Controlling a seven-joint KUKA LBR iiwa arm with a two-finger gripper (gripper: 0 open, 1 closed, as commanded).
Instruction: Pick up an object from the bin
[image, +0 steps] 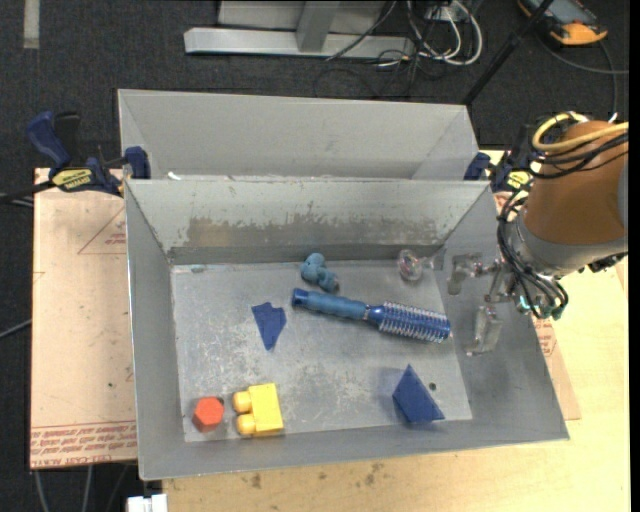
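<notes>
Overhead view of the grey metal bin (300, 205), with the arm (572, 215) entering from the right of the frame. The gripper (484, 330) is seen at the right-hand side of the bin, over the sloping right wall where it meets the floor, at about mid-height of the frame; whether it is apart or together cannot be told from this view. The nearest thing is the blue hairbrush (372, 313), which is laid almost level across the middle of the floor — handle toward the left, bristled head toward the right — with the head just beside the gripper, though contact cannot be made out. Above the head, near the back wall, a small clear object (408, 264) is found, and to its left, above the handle's end, a small blue knobbed piece (316, 267). A flat blue triangular piece (268, 323) is placed left of the handle, apart from it. A blue wedge (415, 397) is set in the lower right of the floor, below the brush head and well apart from it. In the lower left corner an orange-red cylinder (208, 412) and a yellow block (260, 409) are grouped just beside one another, well apart from the gripper.
</notes>
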